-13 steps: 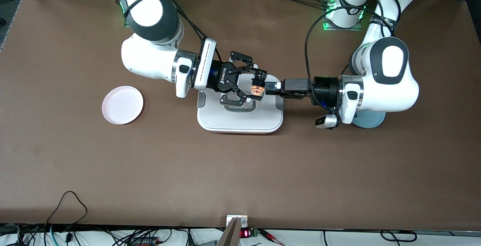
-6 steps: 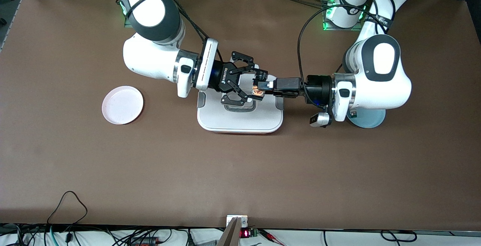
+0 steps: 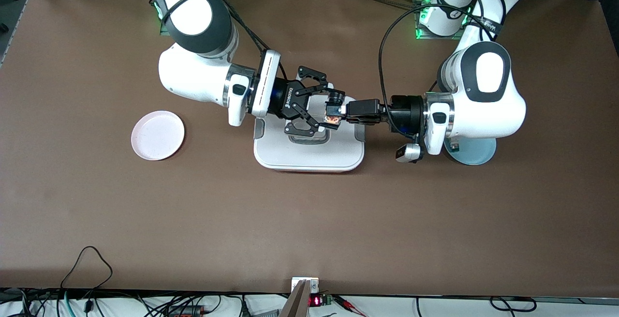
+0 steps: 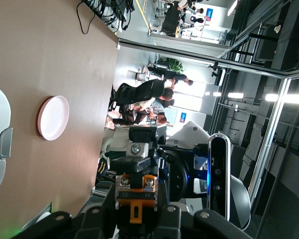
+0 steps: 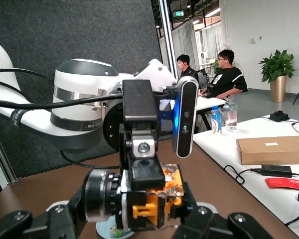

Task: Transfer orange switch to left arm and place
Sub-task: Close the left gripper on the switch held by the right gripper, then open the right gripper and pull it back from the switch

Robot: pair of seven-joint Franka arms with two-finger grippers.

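Observation:
The orange switch (image 3: 331, 119) hangs in the air over the white box (image 3: 309, 155). My left gripper (image 3: 339, 111), with slim fingers, is shut on it; it also shows in the left wrist view (image 4: 137, 195). My right gripper (image 3: 321, 109), with open-framed fingers, is shut on the switch too. In the right wrist view the switch (image 5: 157, 201) sits between my right fingers (image 5: 17, 221), with the left gripper's finger (image 5: 142, 147) on it.
A pink plate (image 3: 157, 135) lies toward the right arm's end of the table and shows in the left wrist view (image 4: 53, 117). A light blue plate (image 3: 481, 155) lies under the left arm. Cables run along the table edge nearest the front camera.
My left gripper has moved toward the right arm and shut on the switch. The right arm has barely moved.

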